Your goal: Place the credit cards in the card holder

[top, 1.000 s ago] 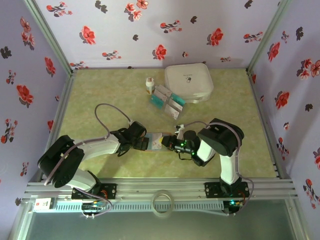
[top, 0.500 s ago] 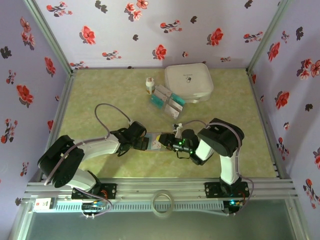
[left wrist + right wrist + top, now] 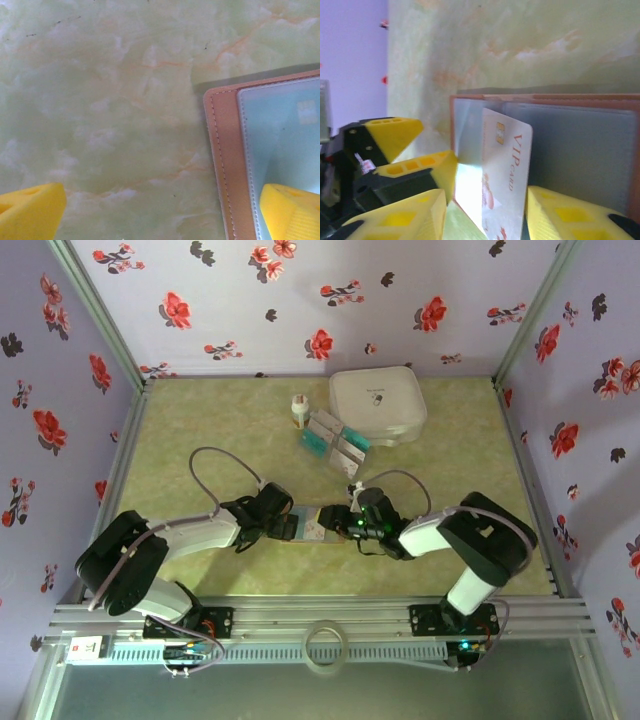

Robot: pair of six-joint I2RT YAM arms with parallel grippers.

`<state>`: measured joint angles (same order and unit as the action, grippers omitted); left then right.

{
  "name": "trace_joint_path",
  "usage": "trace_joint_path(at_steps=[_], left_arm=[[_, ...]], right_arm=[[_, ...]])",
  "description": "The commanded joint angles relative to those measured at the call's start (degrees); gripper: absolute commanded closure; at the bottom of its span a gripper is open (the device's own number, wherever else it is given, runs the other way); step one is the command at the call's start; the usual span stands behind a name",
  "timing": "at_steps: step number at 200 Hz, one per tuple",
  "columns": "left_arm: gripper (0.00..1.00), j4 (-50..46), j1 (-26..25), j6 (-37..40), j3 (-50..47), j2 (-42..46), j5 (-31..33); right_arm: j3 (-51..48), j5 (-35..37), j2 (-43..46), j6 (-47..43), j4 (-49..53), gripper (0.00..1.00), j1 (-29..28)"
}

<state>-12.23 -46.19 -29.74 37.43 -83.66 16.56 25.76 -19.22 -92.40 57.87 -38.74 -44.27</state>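
Note:
The reddish-brown card holder [image 3: 312, 524] lies open on the table between my two grippers. My left gripper [image 3: 285, 525] is open and straddles its left edge: one yellow finger [image 3: 292, 212] rests on the clear sleeve and the other [image 3: 30, 212] is over bare table. A white credit card [image 3: 507, 170] marked VIP stands tilted on the card holder [image 3: 580, 145], at the sleeve's opening. Around that card my right gripper [image 3: 485, 200] is open, with the card close to its right finger. The other credit cards [image 3: 335, 440], white and teal, lie in a loose pile farther back.
A large white zip case [image 3: 377, 403] sits at the back, just behind the card pile. A small white bottle [image 3: 298, 410] stands to the pile's left. Flowered walls close in the green marbled table [image 3: 200, 430] on three sides.
My right gripper has gone from shut to open around the white card. Its arm has swung out to the right and stretched lower. The left arm has stayed still.

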Motion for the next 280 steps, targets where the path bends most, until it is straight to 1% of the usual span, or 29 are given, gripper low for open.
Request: trace_joint_path(at_steps=[1,21,39,53,56,73,106,131,157,190,280], left_arm=[[0.00,-2.3,1.0,-1.1,-0.6,1.8,1.9],[0.00,-3.0,2.0,-1.4,-0.4,3.1,1.8],[0.00,-3.8,3.0,-1.8,-0.3,4.5,1.7],[0.00,-4.9,4.2,-2.6,-0.3,5.3,1.8],[0.00,-5.3,4.4,-2.8,-0.2,5.4,1.8],[0.00,-7.3,6.1,-4.0,0.3,5.6,1.8],[0.00,-9.2,7.8,-4.3,1.3,4.3,1.8],[0.00,-9.3,7.9,-4.0,1.7,3.3,1.9],[0.00,-9.1,8.0,-3.6,2.3,2.3,1.9],[0.00,-8.9,7.9,-2.9,2.8,1.0,1.7],[0.00,-7.3,7.9,-2.4,3.0,-0.8,0.4]], right_arm=[[4.3,3.1,4.2,-8.0,19.5,0.52,-0.3],[7.6,4.1,6.5,-11.0,26.6,0.52,-0.2],[10.7,5.7,7.0,-13.1,32.1,0.55,-0.3],[12.0,6.7,6.8,-13.5,34.5,0.59,-0.2],[12.3,7.1,6.7,-13.6,35.1,0.62,-0.2],[13.6,8.4,5.7,-13.4,37.4,0.69,-0.2],[14.6,8.9,3.9,-12.7,37.2,0.75,-0.2],[15.0,8.6,2.3,-12.3,36.4,0.77,-0.3],[15.7,8.3,0.8,-12.3,35.8,0.82,-0.3],[16.9,7.9,-1.0,-12.4,35.7,0.85,-0.3],[18.9,6.2,-4.2,-12.0,34.0,0.86,-0.4]])
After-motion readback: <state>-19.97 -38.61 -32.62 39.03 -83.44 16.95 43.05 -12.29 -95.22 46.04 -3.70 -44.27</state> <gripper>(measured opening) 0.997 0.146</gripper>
